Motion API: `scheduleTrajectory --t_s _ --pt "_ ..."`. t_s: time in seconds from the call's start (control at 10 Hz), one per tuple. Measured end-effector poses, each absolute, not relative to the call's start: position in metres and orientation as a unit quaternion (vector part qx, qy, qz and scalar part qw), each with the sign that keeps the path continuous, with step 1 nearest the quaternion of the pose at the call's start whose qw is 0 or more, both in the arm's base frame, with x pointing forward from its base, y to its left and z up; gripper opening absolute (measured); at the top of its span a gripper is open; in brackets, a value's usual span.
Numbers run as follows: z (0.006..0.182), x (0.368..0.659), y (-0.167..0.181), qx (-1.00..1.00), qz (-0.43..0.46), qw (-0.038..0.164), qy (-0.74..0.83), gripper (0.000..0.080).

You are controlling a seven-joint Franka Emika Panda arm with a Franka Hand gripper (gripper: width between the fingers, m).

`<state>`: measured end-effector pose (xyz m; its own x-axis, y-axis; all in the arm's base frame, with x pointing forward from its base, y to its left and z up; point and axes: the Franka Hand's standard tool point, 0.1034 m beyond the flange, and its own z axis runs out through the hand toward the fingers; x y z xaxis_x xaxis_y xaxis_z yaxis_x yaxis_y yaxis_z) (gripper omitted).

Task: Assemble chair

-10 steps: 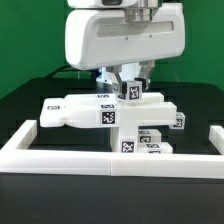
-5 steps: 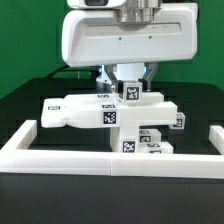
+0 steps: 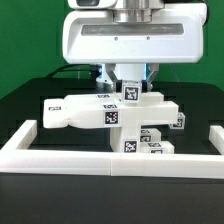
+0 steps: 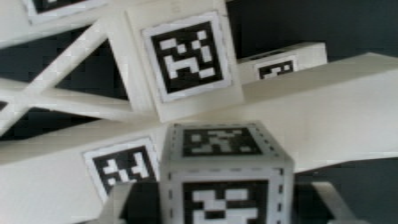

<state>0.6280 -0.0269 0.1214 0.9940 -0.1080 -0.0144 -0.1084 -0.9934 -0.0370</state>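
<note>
The arm (image 3: 120, 40) hangs straight down over the chair (image 3: 100, 112). Its end effector (image 3: 128, 84) straddles an upright tagged post (image 3: 129, 92); whether it clamps the post, I cannot tell. The chair sits mid-tabletop (image 3: 28, 105), behind a white border wall (image 3: 60, 156). The backdrop (image 3: 25, 40) is green.

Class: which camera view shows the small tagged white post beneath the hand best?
The wrist view: the post fills the foreground, with tags on two faces readable. The exterior view shows the post only small, one tag facing the camera.
</note>
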Motion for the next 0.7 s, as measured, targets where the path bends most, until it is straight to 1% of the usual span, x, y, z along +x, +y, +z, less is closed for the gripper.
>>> scheduleTrajectory --t_s 0.3,0.7 --pt "0.1213 0.6280 -0.0259 -0.990 0.008 0.019 0.138 0.0289" --pt "0.1211 0.6282 -0.0218 -0.964 0.011 0.023 0.265 0.0290"
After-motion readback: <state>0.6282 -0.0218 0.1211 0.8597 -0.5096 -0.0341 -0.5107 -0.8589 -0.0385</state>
